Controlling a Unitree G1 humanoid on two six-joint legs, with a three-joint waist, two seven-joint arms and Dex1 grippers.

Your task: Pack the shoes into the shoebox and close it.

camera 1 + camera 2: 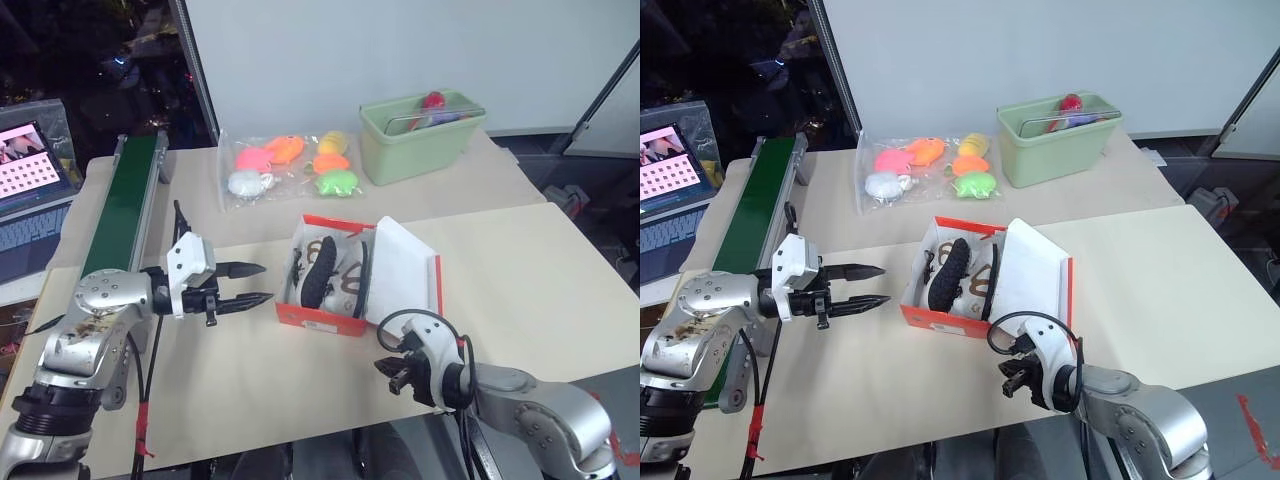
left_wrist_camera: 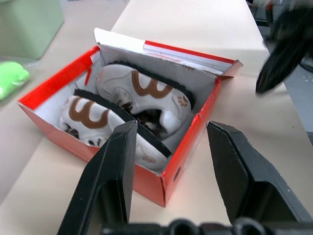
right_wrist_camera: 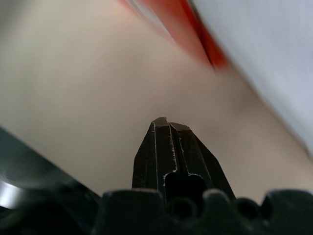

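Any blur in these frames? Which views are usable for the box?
Right wrist view: motion-smeared, the shoebox is only an orange streak, though the shut right tool stays sharp. Left wrist view: shoes crisp; the other tool blurred. Head views: sharp and evenly lit, with the lid standing open.

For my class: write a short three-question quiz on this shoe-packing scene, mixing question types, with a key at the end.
1. True or false: both shoes lie inside the shoebox.
2. The lid of the shoebox is: A) shut flat, B) standing open, C) lying off on the table.
3. Which gripper has its fingers shut, and is it holding anything?

Key:
1. True; the left wrist view shows both in the shoebox, lying on their sides.
2. B; the lid stands raised on the side towards the robot's right.
3. The right gripper; it is shut on nothing, near the table edge below the shoebox. The left gripper is open, pointing at the shoebox.
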